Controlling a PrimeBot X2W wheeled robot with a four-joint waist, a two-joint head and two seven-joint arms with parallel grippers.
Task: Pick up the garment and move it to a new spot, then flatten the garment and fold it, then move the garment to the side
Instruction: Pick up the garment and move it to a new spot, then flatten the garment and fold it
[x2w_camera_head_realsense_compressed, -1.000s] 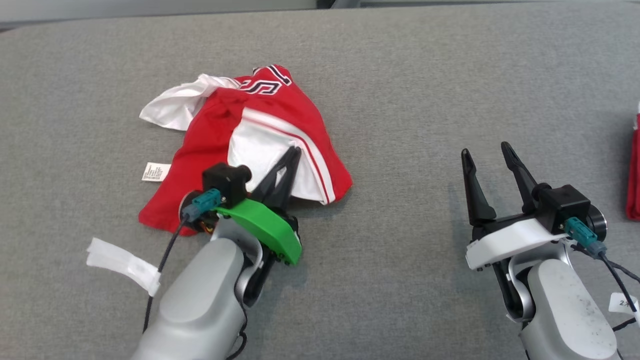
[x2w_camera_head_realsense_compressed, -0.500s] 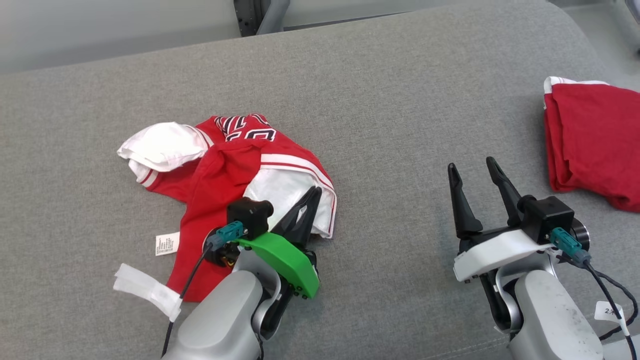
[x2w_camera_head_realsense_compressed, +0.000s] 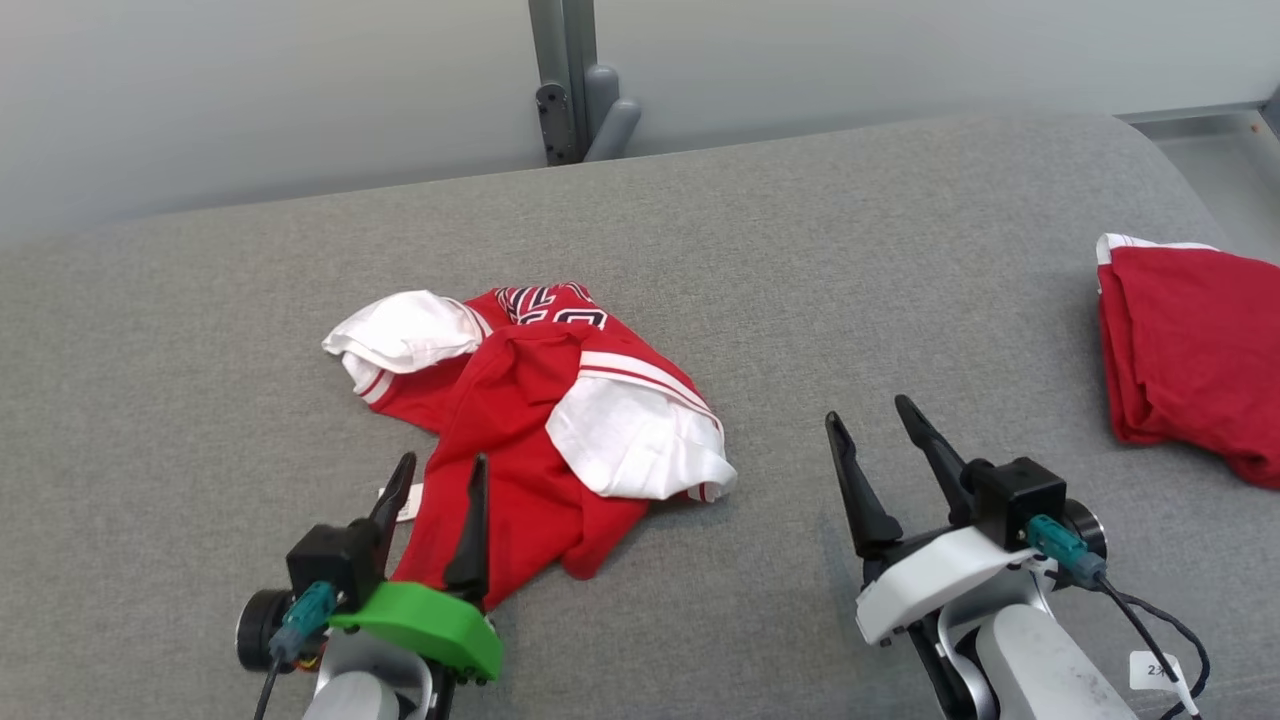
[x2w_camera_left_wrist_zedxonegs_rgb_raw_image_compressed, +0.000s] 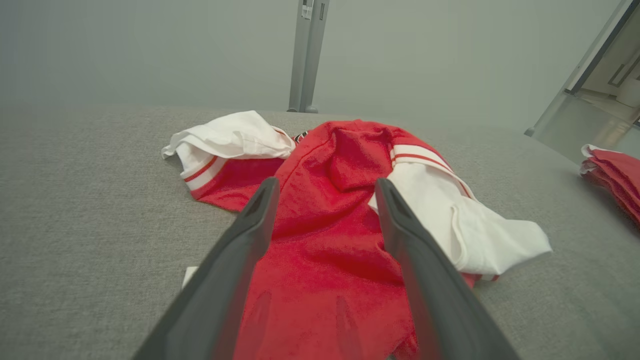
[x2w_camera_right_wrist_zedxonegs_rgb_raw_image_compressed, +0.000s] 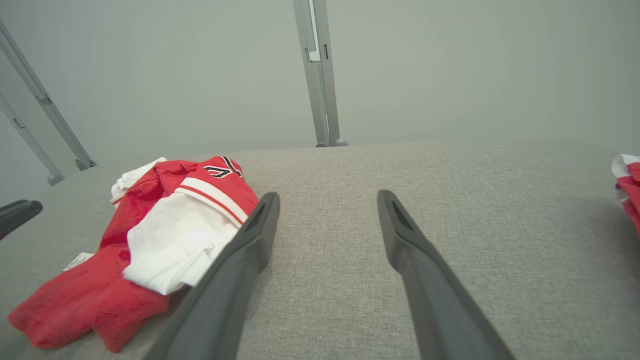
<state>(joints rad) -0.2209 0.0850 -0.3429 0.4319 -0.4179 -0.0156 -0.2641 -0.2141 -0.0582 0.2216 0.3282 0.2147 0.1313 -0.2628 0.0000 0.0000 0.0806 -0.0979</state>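
At seven o'clock in the head view the left gripper (x2w_camera_head_realsense_compressed: 444, 462) points toward twelve. Its two fingers are spread apart and pinch nothing, and the near red hem of the garment (x2w_camera_head_realsense_compressed: 505, 450) lies between and below them. The garment is a crumpled red and white shirt on the grey padded surface (x2w_camera_head_realsense_compressed: 200, 400), just left of the middle. One white sleeve is at its ten o'clock and another at its four o'clock. A grey post (x2w_camera_head_realsense_compressed: 562, 80) stands at twelve o'clock behind the surface. The right gripper (x2w_camera_head_realsense_compressed: 865, 412) sits at five o'clock, fingers spread and empty, well apart from the garment. A folded red cloth (x2w_camera_head_realsense_compressed: 1190, 350) lies at three o'clock.
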